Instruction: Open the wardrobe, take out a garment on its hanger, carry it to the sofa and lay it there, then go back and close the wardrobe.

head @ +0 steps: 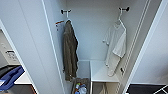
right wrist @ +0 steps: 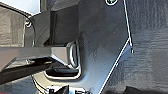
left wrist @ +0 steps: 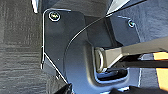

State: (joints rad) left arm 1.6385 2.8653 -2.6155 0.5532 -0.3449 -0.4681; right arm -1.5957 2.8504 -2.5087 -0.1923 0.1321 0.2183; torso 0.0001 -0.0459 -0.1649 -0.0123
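Note:
The wardrobe [head: 97,30] stands open in front of me in the head view, its white doors swung out to both sides. Inside on the right, the garment [head: 116,47], a white T-shirt, hangs on a thin white hanger [head: 120,21] from a dark hook high on the side wall. A long olive-brown coat [head: 70,52] hangs from the hook on the left side. The wrist views show the robot's dark plate over grey carpet.
A low white shelf [head: 102,72] sits under the T-shirt. A box of small colourful items [head: 80,88] rests on the wardrobe floor. The left door [head: 30,45] and right door [head: 155,50] flank the opening. Something blue [head: 11,77] lies at lower left.

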